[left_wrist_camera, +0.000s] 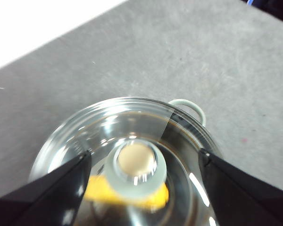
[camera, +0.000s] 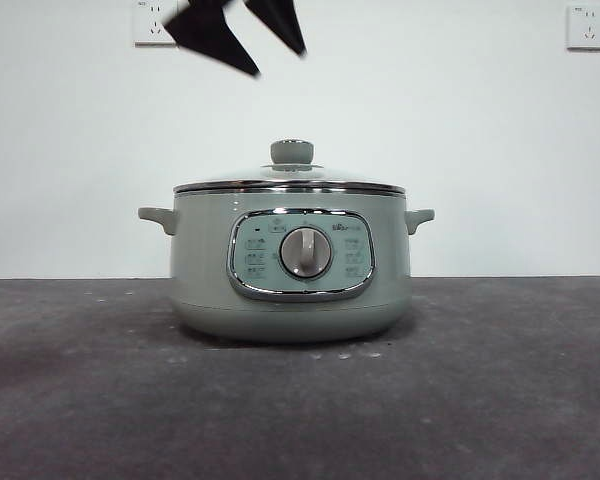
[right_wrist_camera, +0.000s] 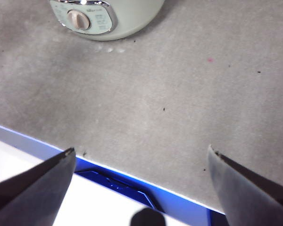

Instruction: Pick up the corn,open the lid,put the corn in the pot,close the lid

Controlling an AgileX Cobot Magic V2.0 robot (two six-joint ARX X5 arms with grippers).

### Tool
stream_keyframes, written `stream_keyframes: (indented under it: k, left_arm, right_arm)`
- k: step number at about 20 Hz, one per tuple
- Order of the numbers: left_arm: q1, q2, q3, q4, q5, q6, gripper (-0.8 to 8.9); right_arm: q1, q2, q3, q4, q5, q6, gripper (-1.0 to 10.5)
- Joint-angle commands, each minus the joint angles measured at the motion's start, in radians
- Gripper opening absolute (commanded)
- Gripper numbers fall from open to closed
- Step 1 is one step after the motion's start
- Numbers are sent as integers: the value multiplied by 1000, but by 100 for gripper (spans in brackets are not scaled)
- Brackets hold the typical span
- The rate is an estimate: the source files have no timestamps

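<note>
Our left gripper hung directly above the pot, its two black jaws spread wide and holding nothing, one to either side of the lid and its pale green knob. The lid sat square on the pot's chrome rim, and through the glass we could see the corn lying yellow on the pot floor, under the knob; the cob showed on both sides of the knob, so we could tell that its long axis ran roughly left to right in the left wrist view. In the front view the jaws showed only as dark tips high above the knob and a little to one side, well apart from it. The relation that mattered was vertical: the knob lay straight below the gap between the jaws. Our right gripper waited, also wide and empty, over the near edge of the grey table, far from the pot. We judged the corn stowed and the lid closed, leaving the left arm nothing but to draw clear
</note>
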Motion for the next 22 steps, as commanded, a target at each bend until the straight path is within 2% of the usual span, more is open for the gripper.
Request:
stream_keyframes:
  k: [1, 8, 12, 18, 19, 20, 21, 22]
  left_arm:
    - [18, -95, 6, -67, 4, 14, 387]
    - [50, -362, 6, -410, 4, 33, 386]
    - [48, -452, 6, -581, 4, 33, 380]
    - [48, -472, 5, -609, 8, 16, 377]
    - [48, -470, 5, -609, 8, 16, 375]
    - [48, -468, 5, -609, 8, 16, 366]
    - [48, -467, 5, -609, 8, 17, 294]
    - [48, -467, 5, -609, 8, 16, 165]
  right_arm:
    - [1, -3, -7, -26, 11, 0, 469]
    - [1, -1, -7, 63, 24, -36, 469]
    - [1, 19, -7, 100, 24, -53, 469]
    - [1, 67, -7, 98, 16, -72, 468]
    - [1, 76, -7, 99, 16, -72, 435]
    - [1, 82, -7, 98, 16, -72, 323]
    - [1, 86, -7, 98, 17, -72, 164]
    - [1, 90, -7, 98, 17, -72, 7]
